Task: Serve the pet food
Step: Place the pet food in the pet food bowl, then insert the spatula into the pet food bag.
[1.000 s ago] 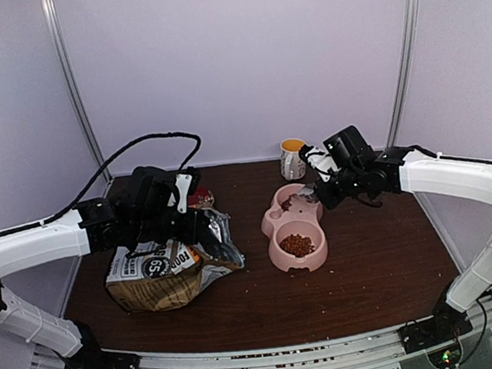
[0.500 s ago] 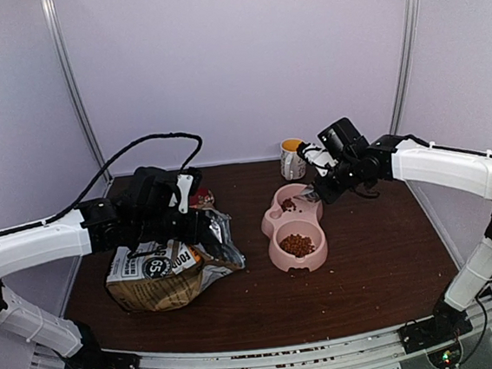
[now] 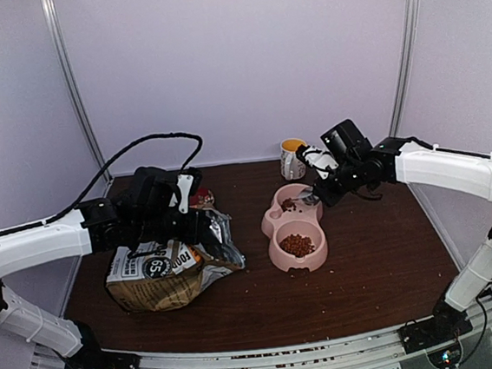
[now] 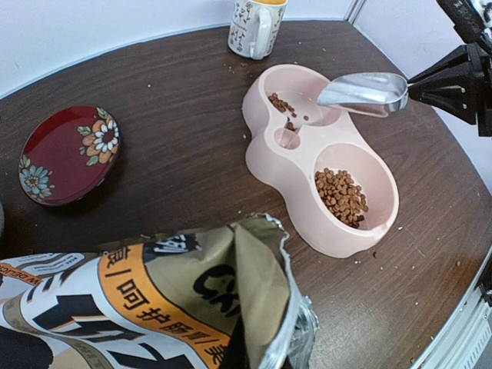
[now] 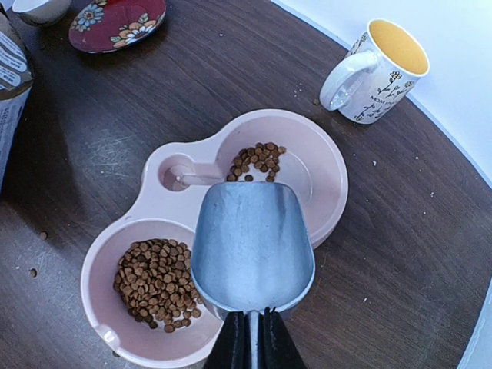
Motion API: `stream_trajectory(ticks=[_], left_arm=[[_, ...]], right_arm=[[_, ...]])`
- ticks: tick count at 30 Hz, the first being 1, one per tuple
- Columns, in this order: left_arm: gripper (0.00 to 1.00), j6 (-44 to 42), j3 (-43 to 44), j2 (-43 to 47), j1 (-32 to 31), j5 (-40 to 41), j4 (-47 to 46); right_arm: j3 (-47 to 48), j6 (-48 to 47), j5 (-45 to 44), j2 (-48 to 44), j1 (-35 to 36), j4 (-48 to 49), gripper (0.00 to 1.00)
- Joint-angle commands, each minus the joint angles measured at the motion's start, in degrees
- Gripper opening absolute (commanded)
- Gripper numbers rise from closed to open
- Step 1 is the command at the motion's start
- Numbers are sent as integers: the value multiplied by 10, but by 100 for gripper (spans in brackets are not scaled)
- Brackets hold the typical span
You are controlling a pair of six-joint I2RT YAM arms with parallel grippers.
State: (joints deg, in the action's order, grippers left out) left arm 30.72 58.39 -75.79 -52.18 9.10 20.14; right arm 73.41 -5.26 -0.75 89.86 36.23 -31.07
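Right gripper (image 5: 250, 340): fingers pressed together on the thin handle of a metal scoop (image 5: 254, 246), pinching it from both sides. The scoop hangs over the pink double bowl (image 3: 274, 253), its mouth toward the far compartment, and its inside shows as bare metal in the right wrist view. We cannot tell whether its lip touches the rim. The kibble (image 5: 157, 280) lies in two lots: a full heap in the near compartment, and a smaller cluster against the wall of the far compartment, just beyond the scoop's lip. A small round well sits between the two compartments on the bag's side. The left gripper (image 3: 202, 228) is closed, and as far as we can see it is pinching the raised mouth edge of the paper bag (image 3: 163, 271). Its own fingers hardly show in the left wrist view. The bag is tan with an orange band and black-white print. It lies slumped on the brown table (image 3: 367, 269) well to the left of the bowl, its mouth toward the bowl. A few loose pellets and crumbs dot the wood around the bowl. A flowered mug (image 3: 292, 158) stands upright behind the bowl, apart from it. A red saucer (image 4: 69, 154) with a flower pattern sits beyond the bag.
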Motion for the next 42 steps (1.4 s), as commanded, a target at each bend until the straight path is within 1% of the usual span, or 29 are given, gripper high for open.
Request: stream_trajectory(ticks=[1, 6, 10, 16, 22, 25, 27, 29, 33, 37, 42], left_arm=[[0, -4, 22, -6, 3, 12, -42], [0, -12, 41, -26, 3, 1, -42], [0, -11, 52, -41, 3, -8, -46], [0, -5, 57, -49, 3, -15, -49], [0, -1, 52, -40, 3, -13, -43], [0, 1, 51, -36, 3, -12, -42], [0, 2, 50, -34, 3, -13, -43], [0, 3, 50, -32, 3, -16, -44], [0, 4, 47, -32, 3, -29, -52], [0, 4, 47, -30, 3, -45, -53], [0, 6, 36, -20, 2, -51, -53]], right_arm=[[-50, -22, 33, -69, 4, 55, 0], [-111, -64, 67, -128, 28, 112, 0], [-141, -104, 104, -158, 56, 135, 0], [-169, -152, 158, -179, 99, 163, 0], [-203, -199, 247, -197, 139, 219, 0], [-205, -227, 289, -192, 161, 226, 0], [-194, -226, 303, -179, 173, 224, 0], [-179, -219, 303, -162, 183, 217, 0], [-148, -200, 270, -120, 200, 210, 0], [-112, -199, 235, -79, 201, 183, 0], [-99, -209, 199, -62, 202, 172, 0]])
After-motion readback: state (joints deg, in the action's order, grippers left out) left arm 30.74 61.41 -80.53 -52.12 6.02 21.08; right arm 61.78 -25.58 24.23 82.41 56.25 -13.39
